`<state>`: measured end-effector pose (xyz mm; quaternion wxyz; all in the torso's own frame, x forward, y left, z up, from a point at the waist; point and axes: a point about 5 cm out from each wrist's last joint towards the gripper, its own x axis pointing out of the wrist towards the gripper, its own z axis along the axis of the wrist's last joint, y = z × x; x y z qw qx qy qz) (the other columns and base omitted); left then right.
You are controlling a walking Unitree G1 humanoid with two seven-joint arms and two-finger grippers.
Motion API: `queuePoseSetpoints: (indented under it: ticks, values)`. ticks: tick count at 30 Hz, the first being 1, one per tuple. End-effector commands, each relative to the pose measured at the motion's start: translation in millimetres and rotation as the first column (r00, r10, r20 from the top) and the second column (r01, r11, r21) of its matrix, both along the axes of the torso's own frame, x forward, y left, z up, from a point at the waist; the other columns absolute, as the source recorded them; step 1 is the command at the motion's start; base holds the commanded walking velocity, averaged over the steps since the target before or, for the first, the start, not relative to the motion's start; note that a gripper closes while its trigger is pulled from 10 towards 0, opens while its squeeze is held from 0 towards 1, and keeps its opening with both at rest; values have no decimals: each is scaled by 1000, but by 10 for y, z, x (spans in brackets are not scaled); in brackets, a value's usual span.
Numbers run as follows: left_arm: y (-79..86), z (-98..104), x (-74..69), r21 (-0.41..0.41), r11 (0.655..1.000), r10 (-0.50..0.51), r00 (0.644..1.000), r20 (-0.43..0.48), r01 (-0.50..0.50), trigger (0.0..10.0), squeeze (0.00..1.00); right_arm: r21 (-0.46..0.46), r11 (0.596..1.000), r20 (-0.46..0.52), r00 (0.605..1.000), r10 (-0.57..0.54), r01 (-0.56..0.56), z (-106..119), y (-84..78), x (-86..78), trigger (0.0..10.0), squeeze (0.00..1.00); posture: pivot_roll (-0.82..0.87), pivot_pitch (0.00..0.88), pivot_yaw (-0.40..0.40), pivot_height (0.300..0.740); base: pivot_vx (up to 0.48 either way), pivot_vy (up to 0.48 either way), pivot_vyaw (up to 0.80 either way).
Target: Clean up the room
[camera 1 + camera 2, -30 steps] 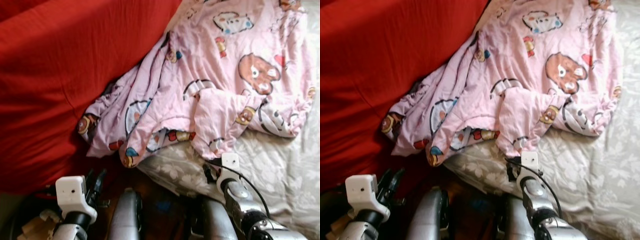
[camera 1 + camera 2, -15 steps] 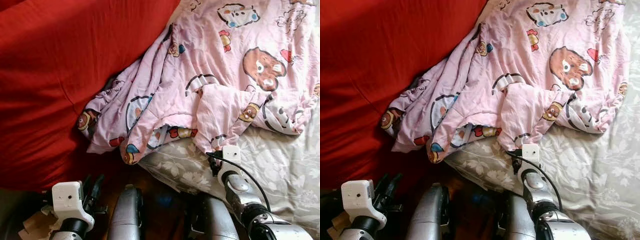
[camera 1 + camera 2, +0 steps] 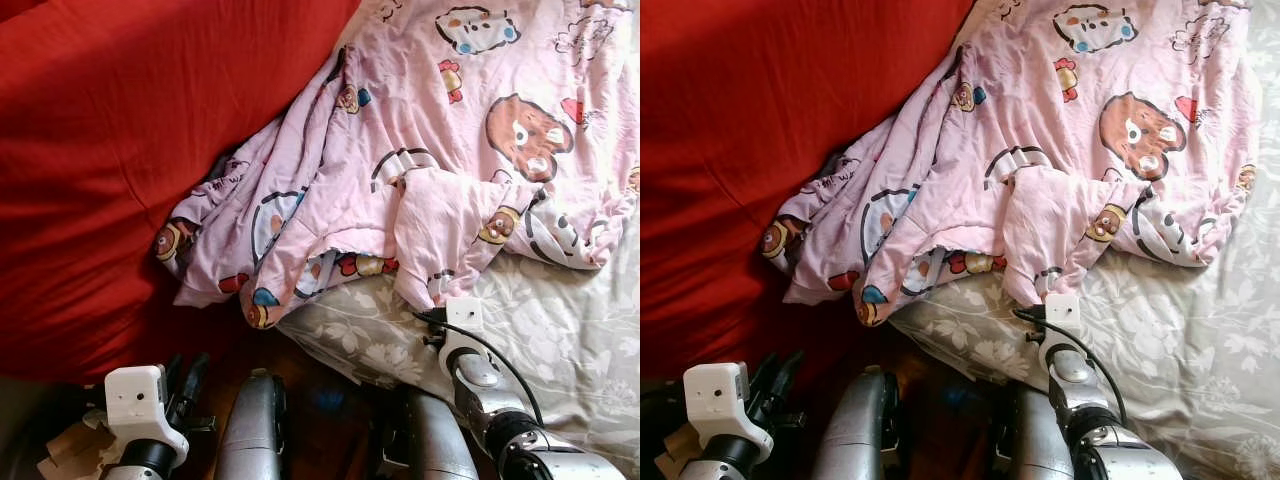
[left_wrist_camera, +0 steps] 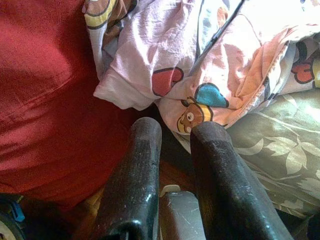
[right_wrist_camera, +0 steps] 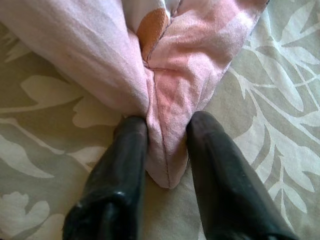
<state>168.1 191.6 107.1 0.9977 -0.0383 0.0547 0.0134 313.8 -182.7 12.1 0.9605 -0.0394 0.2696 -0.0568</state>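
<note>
A crumpled pink cartoon-print sheet (image 3: 440, 150) is spread over the far and right part of a bed, partly on a floral grey bedsheet (image 3: 560, 340) and partly against a red blanket (image 3: 110, 170) that covers the left side. The right gripper (image 5: 165, 145) is placed at the near edge of the pink sheet, and a fold of that cloth is seen between its two black fingers (image 5: 125, 165), which are closed narrowly around it. The left gripper (image 4: 172, 150) is held low at the near left, above the dark gap beside the red blanket, apart from the cloth; its fingers are kept close together with a slim gap and nothing is held between them.
</note>
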Motion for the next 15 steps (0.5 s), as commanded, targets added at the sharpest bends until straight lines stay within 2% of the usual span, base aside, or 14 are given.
queuePoseSetpoints:
  ticks: [1, 15]
  values:
    - [-4, -19, -67, -4, 1000, -1, 1000, -30, 1, 10000, 0, 1, 999, -96, 995, -32, 32, -192, -46, -182, 0, 0, 291, 408, 33, 644, 0, 0, 0]
    - [-4, -35, -85, -1, 1000, -9, 999, -45, 9, 10000, 0, 68, 997, -131, 991, -35, 44, -242, 1, -220, 0, 0, 293, 408, 39, 644, 0, 0, 0]
